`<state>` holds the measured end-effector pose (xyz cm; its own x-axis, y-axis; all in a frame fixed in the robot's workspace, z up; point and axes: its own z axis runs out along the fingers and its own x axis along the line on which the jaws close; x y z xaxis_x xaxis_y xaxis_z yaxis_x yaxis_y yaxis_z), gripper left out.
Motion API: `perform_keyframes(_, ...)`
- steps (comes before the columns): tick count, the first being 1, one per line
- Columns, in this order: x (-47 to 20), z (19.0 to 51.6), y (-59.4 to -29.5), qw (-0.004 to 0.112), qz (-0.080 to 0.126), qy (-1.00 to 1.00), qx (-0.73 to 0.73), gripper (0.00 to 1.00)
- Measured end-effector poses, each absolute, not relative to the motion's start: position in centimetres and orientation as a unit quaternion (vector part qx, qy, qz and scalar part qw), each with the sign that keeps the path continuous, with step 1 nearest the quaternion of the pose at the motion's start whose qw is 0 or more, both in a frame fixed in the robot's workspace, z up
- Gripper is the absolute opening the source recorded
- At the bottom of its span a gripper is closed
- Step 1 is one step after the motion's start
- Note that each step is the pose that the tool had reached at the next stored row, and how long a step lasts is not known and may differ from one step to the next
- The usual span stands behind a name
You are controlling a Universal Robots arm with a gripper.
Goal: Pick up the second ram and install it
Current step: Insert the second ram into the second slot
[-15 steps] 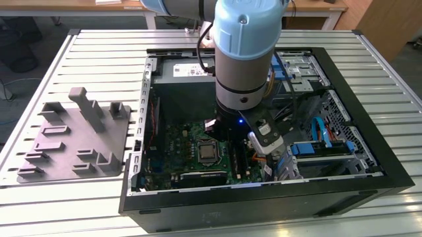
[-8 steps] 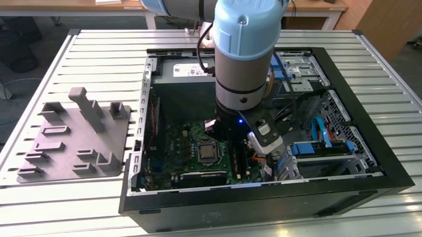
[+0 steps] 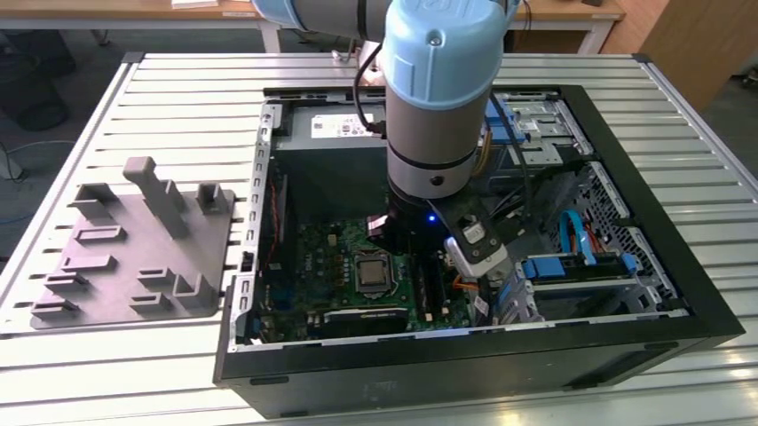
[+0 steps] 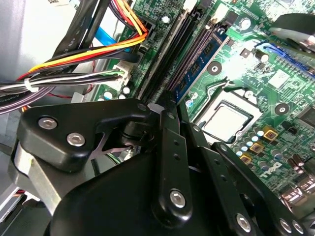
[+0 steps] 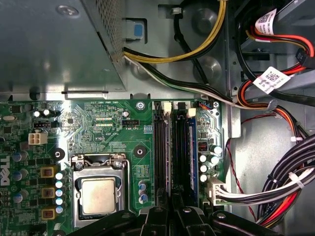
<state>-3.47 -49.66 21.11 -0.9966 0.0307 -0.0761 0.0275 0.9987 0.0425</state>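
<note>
Now, operator: pincer [image 4: 167,105] low over motherboard [image 5: 98,123] inside open case [image 3: 663,266]. Pincer state: shut. Second ram [image 5: 180,147] stands on edge among long black slots [image 5: 160,147], straight ahead of pincer tip; held or seated, cannot tell. White printed tag [image 5: 271,77] on cables beyond, off to one side.

Inside the open black steel computer case [image 3: 663,293], the black two-finger gripper [image 5: 176,209] hangs low over the long black plastic memory slots [image 5: 167,152]. Bundled multicoloured power cables [image 5: 290,182] crowd one side; the square silver processor [image 5: 98,195] leaves flat, open board on the other.
</note>
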Motion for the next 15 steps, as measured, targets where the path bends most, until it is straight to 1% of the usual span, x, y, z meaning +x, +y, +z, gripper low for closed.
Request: perform_keyframes(15,-3.26,21.28,-49.61,0.037,0.016,0.999,0.011,0.14)
